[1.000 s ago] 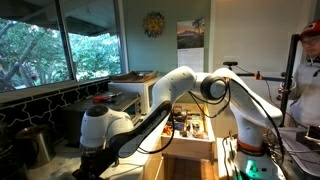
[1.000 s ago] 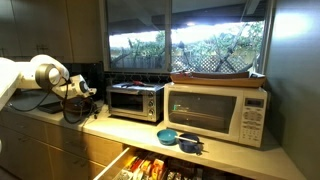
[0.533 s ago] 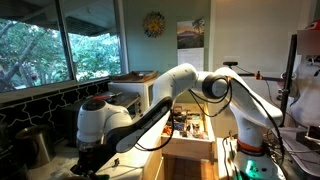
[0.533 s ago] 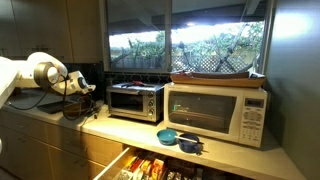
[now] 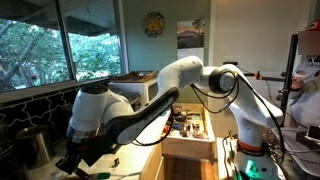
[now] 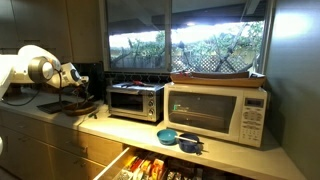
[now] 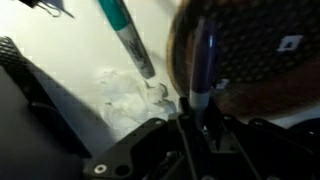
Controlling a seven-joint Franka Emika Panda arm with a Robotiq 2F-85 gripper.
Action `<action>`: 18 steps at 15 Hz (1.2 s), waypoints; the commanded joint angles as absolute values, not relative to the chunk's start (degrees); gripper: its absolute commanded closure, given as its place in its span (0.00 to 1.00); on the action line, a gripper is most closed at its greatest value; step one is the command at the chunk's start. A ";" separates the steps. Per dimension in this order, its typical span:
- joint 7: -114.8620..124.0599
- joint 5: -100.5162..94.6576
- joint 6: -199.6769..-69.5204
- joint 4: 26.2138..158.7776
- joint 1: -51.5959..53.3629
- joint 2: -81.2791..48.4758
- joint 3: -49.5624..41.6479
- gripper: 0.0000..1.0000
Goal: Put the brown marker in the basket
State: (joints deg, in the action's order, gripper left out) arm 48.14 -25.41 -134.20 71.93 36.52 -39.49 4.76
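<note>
The arm shell [image 5: 100, 105] is seen as smooth, glossy white plastic. In an exterior view the toaster oven [image 6: 135, 100] is finished in brushed metal, the microwave [image 6: 215, 112] in matt cream plastic, and the tray [image 6: 218, 77] on it is made of smooth brown wood.
</note>
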 commanded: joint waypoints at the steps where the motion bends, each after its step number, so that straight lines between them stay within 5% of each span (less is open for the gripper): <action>1: 46.53 -27.13 -142.76 69.60 37.45 -43.40 5.46 0.95; 2: 46.74 -27.78 -143.83 68.59 37.93 -44.71 4.93 0.57; 4: 46.10 -27.28 -145.30 68.60 37.60 -45.60 5.54 0.51; 10: 37.51 -26.20 -159.93 82.57 32.03 -34.75 10.94 0.05; 17: 14.33 -23.63 -179.83 97.17 12.96 -23.72 32.79 0.00; 18: 21.48 -25.77 -176.85 90.05 19.70 -27.47 25.40 0.00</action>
